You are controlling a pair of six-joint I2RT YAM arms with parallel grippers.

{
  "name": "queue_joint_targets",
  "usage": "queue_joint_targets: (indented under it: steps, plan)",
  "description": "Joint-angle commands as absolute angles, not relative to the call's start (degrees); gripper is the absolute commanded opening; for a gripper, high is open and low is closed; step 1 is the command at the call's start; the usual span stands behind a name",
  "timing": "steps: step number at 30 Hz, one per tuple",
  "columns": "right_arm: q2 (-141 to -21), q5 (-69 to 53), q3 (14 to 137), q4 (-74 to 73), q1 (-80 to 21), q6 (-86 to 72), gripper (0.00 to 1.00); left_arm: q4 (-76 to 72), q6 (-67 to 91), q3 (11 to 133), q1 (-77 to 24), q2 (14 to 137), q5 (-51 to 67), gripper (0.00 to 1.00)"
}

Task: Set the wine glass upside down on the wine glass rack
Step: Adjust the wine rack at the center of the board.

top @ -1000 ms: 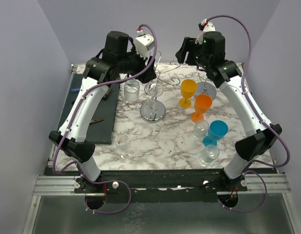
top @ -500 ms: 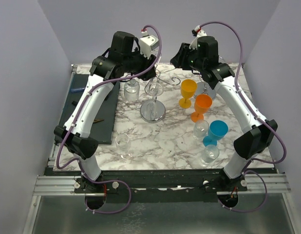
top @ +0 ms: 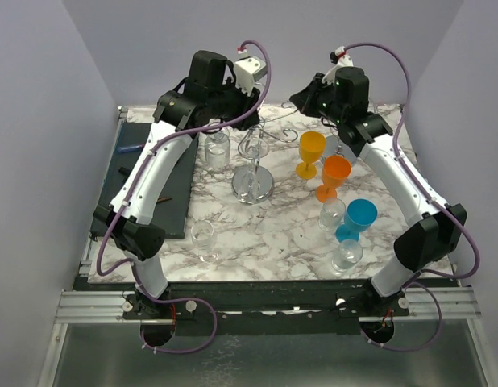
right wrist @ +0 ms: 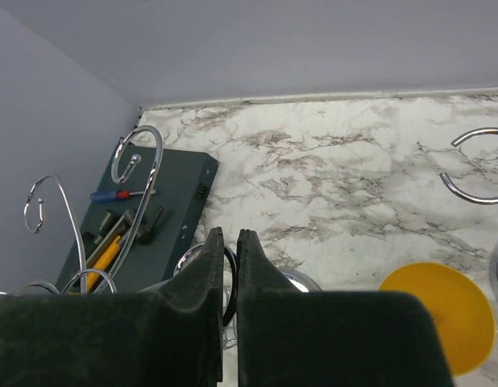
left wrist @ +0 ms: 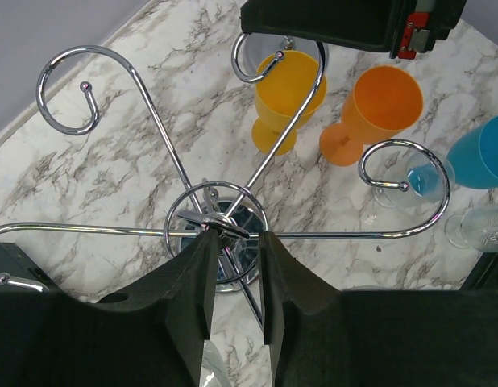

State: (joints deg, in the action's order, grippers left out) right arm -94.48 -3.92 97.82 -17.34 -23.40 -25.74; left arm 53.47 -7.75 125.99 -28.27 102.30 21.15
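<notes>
The chrome wine glass rack [top: 253,184] stands at the back middle of the marble table. In the left wrist view I look straight down on its hub [left wrist: 213,222] and curled arms. A clear wine glass [top: 254,147] sits among those arms; how it hangs is hard to read. My left gripper [top: 247,114] [left wrist: 233,235] hovers over the hub, its jaws a narrow gap apart with only a thin rack wire [left wrist: 251,292] passing below them. My right gripper [top: 307,95] [right wrist: 230,232] is raised at the back right, shut on what seems to be a thin rack wire.
A yellow goblet [top: 311,151], an orange goblet [top: 334,176] and a blue goblet [top: 360,218] stand right of the rack, with clear glasses [top: 346,254] near them. Clear tumblers [top: 217,149] [top: 202,236] stand on the left. A dark tool tray [top: 152,185] lies along the left edge.
Both grippers' jaws have narrowed, and the right one has shut. Both wrists have shifted slightly above the rack. The glasses on the table have not moved.
</notes>
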Motion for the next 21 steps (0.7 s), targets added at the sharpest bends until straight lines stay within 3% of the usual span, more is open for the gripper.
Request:
queue_joint_targets:
  steps: [1, 21]
  plan:
    - [-92.2, -5.2, 93.2, -18.2, -24.1, -26.6, 0.01, 52.5, -8.3, 127.8, -28.6, 104.3, 16.1, 0.32]
    - [-80.6, 1.9, 77.0, -12.9, -31.3, -33.1, 0.01, 51.2, -10.4, 128.8, -27.7, 105.8, 9.6, 0.27]
